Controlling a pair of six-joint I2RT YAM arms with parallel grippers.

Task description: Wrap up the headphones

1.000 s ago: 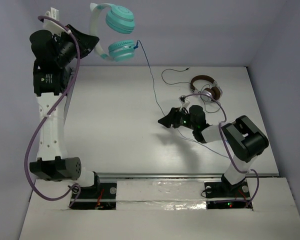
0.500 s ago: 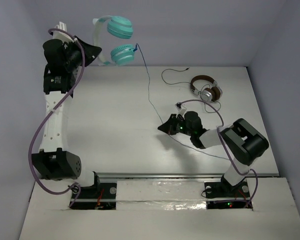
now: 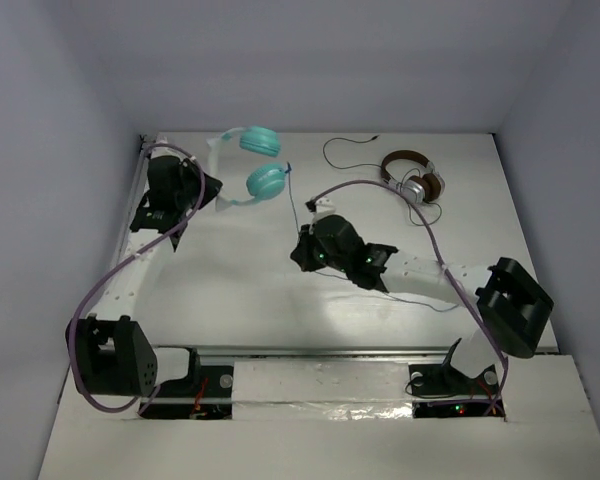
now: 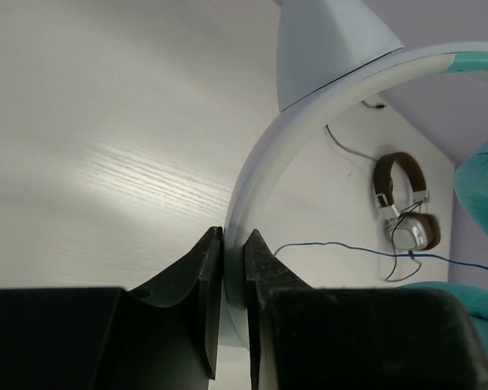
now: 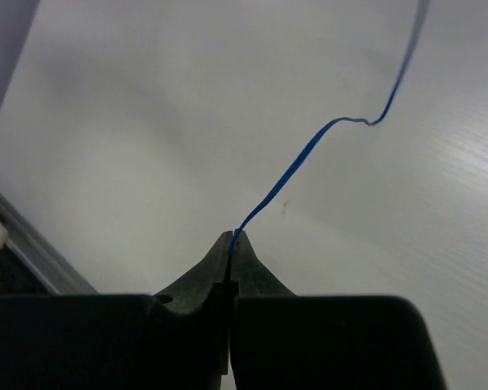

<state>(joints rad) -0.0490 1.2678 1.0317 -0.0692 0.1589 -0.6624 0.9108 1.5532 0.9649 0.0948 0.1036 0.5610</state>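
The left gripper (image 4: 233, 244) is closed almost fully on the white headband (image 4: 260, 154), its jaws pinching the band edge-on. From there the band arcs out to the two cups of the teal headphones (image 3: 263, 162). A second ago this arm held them high up against the back wall. It has since swung down, so the headphones now sit low over the far-left part of the bench (image 3: 210, 290) — whether they touch it I cannot tell.

The right gripper (image 5: 230, 242) is clamped tight on the blue cable (image 5: 309, 150), which runs out from its fingertips in a loose wave. That arm has moved a little to the left, so the right gripper (image 3: 298, 252) is now near the cups and the cable (image 3: 293, 200) between them is short.

The brown-and-silver headphones (image 3: 415, 178) lie untouched near the far-right corner.

With both ends held and brought close, the winding looks ready to start — no turn of cable shows on the band yet.
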